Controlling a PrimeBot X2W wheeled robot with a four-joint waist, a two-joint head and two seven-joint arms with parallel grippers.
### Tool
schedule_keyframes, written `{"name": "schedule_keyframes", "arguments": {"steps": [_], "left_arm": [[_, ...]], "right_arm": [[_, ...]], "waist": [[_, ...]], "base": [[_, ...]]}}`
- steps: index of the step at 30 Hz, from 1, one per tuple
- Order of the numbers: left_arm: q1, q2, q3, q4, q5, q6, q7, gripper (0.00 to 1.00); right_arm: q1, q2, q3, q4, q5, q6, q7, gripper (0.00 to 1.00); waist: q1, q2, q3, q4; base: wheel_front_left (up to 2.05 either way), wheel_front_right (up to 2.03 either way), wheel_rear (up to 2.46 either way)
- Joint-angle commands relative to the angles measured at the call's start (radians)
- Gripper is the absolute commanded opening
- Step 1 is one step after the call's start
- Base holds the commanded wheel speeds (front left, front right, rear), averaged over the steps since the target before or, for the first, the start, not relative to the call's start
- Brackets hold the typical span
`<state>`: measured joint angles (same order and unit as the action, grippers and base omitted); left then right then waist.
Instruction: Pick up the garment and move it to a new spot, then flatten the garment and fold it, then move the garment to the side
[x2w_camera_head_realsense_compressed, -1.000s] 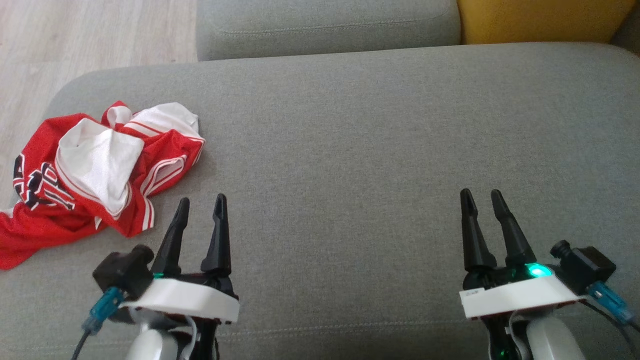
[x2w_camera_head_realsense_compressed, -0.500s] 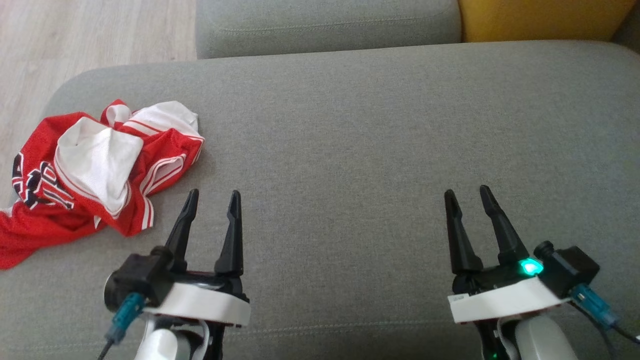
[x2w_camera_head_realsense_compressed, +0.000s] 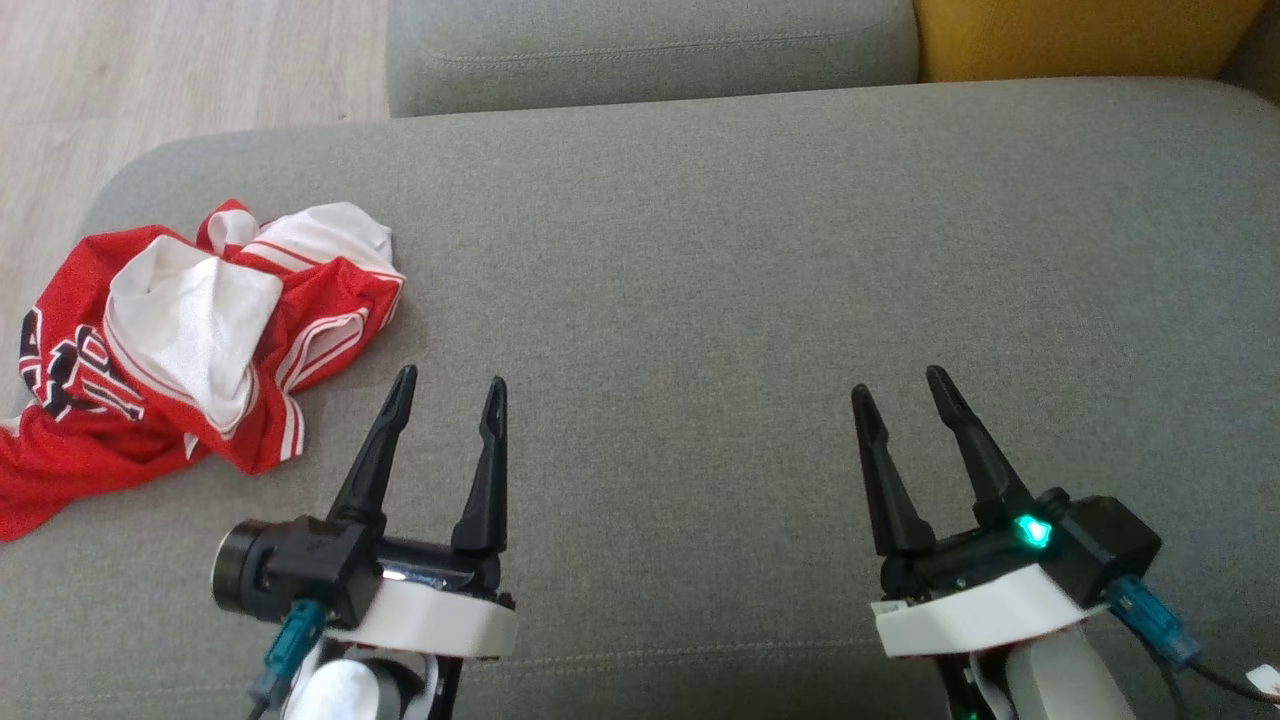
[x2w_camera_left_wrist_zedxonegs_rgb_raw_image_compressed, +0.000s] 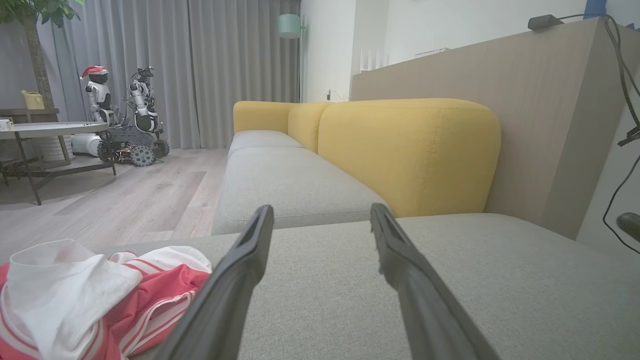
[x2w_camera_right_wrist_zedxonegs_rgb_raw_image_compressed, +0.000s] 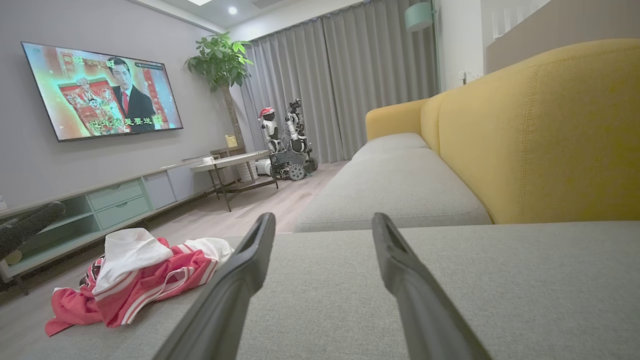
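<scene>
Home living room, sofa (x2w_camera_right_wrist_zedxonegs_rgb_raw_image_compressed: 540, 140), wall television (x2w_camera_right_wrist_zedxonegs_rgb_raw_image_compressed: 100, 90)

The jersey (x2w_camera_head_realsense_compressed: 190, 350), at the left, carries black letters, too crumpled to read. The television (x2w_camera_right_wrist_zedxonegs_rgb_raw_image_compressed: 102, 90), upper left, shows small Chinese characters.

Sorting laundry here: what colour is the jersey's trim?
Red and white stripes edge the jersey; clearest in the head view.

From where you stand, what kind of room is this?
Probably a home living room: a long sofa with grey seats and yellow backs, a television on the wall above a low cabinet, and a potted plant beside long grey curtains.
</scene>
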<state>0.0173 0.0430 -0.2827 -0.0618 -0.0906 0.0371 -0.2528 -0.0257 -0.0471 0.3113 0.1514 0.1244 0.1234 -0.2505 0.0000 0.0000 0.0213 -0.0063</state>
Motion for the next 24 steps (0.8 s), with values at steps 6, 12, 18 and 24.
{"name": "schedule_keyframes", "arguments": {"steps": [6,12,18,24], "left_arm": [[-0.050,0.007,0.026,-0.038,0.002,0.008,-0.009,1.00],[-0.051,0.007,0.024,-0.035,0.000,0.009,-0.009,1.00],[-0.051,0.007,0.022,-0.031,-0.002,0.016,-0.009,1.00],[-0.052,0.007,0.024,-0.032,-0.006,0.027,-0.009,1.00]], "right_arm": [[-0.053,-0.003,0.026,-0.033,-0.014,0.007,-0.011,1.00],[-0.052,-0.003,0.026,-0.035,-0.017,0.007,-0.011,1.00],[-0.046,-0.003,0.027,-0.037,-0.025,0.007,-0.011,1.00],[-0.043,-0.003,0.030,-0.041,-0.029,0.007,-0.011,1.00]], "waist": [[0.0000,0.0000,-0.002,-0.001],[0.0000,0.0000,-0.002,0.003],[0.0000,0.0000,-0.001,0.038],[0.0000,0.0000,0.004,0.107]], "base": [[0.00,0.00,0.00],[0.00,0.00,0.00],[0.00,0.00,0.00],[0.00,0.00,0.00]]}}
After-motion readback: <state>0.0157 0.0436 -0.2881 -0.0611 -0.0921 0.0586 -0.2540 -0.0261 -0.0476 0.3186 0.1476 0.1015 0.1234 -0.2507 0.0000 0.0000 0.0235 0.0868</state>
